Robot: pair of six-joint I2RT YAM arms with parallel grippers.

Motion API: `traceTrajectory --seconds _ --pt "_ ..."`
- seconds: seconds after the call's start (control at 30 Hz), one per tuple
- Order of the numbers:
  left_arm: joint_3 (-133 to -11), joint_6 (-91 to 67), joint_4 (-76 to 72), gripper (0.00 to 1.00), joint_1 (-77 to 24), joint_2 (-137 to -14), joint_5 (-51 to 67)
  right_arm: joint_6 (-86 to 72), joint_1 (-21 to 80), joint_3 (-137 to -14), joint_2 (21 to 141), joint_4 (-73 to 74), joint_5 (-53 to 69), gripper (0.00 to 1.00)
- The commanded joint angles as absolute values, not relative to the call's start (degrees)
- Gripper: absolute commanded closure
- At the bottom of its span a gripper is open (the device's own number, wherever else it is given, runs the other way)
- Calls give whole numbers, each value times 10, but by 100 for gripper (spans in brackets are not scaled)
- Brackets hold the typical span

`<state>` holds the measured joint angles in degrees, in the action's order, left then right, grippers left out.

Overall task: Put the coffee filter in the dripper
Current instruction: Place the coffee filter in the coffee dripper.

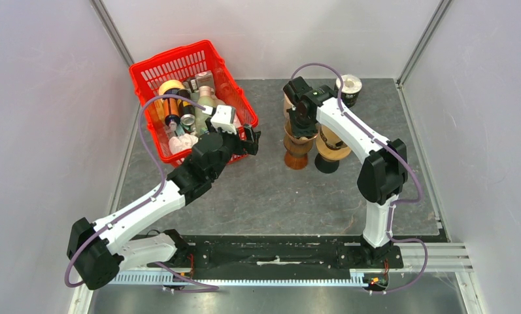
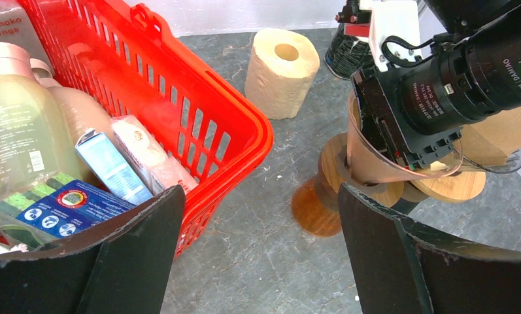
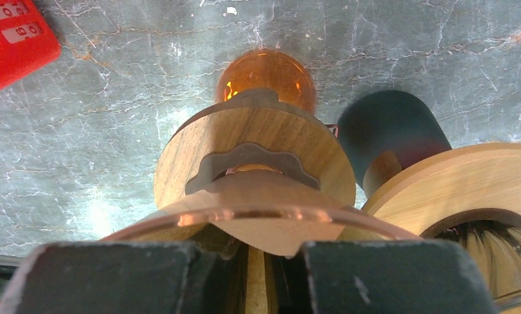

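Observation:
The dripper [image 3: 257, 131] is a glass cone in a wooden collar on an amber base [image 3: 267, 72]; it stands mid-table [image 1: 296, 149]. My right gripper [image 3: 274, 252] hangs just above it [image 1: 301, 116], shut on the top edge of the brown paper coffee filter [image 3: 277, 226]. The filter reaches down inside the cone's glass rim toward the collar. The left wrist view shows the same filter [image 2: 370, 154] under the right gripper [image 2: 408, 124]. My left gripper [image 2: 261, 261] stands wide open and holds nothing, high over the table between the basket and the dripper [image 2: 333, 170].
A red basket [image 1: 179, 65] full of bottles and packets stands at the back left, its corner [image 2: 244, 124] close to my left gripper. A second wooden-collared dripper on a dark base [image 3: 388, 131] touches the first on its right. A paper roll [image 2: 282, 72] stands behind.

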<state>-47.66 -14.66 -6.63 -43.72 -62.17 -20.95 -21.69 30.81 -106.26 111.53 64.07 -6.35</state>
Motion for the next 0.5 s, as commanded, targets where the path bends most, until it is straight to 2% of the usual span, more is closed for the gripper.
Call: traceTrajectory --seconds 0.0,0.13,0.3,0.47 --pt "-471 -136 -75 6 -436 -611 -221 -228 310 -1056 1107 626 -68 82" --pt "-470 -136 -75 6 -436 -610 -221 -230 310 -1056 1108 626 -68 78" --pt "-470 -135 -76 6 -436 -610 -221 -231 310 -1061 1104 626 -69 65" --pt "-469 -135 -76 6 -436 -610 -222 -230 310 -1065 1101 628 -69 58"
